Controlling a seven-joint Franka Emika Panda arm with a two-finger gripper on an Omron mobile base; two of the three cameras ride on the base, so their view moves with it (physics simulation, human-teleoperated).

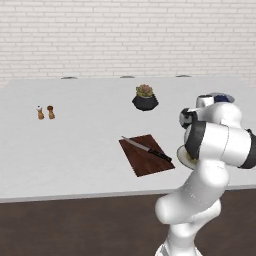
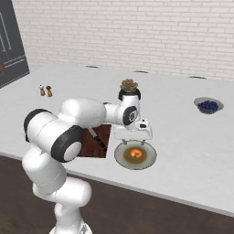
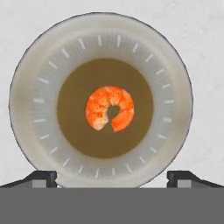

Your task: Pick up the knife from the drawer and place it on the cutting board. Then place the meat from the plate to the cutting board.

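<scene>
Jaws spread wide, empty, hanging over the plate (image 3: 30,92). Meat (image 3: 110,108) lies curled at plate centre, untouched. Knife (image 1: 147,148) rests diagonally on the board (image 1: 150,162), just left of the plate on the worktop (image 1: 75,145).

Knife (image 1: 148,149) is lying diagonally on the dark cutting board (image 1: 150,164). Just right of it, the curled orange meat (image 3: 110,108) sits mid-plate (image 3: 35,87), cream rim, tan centre.
</scene>
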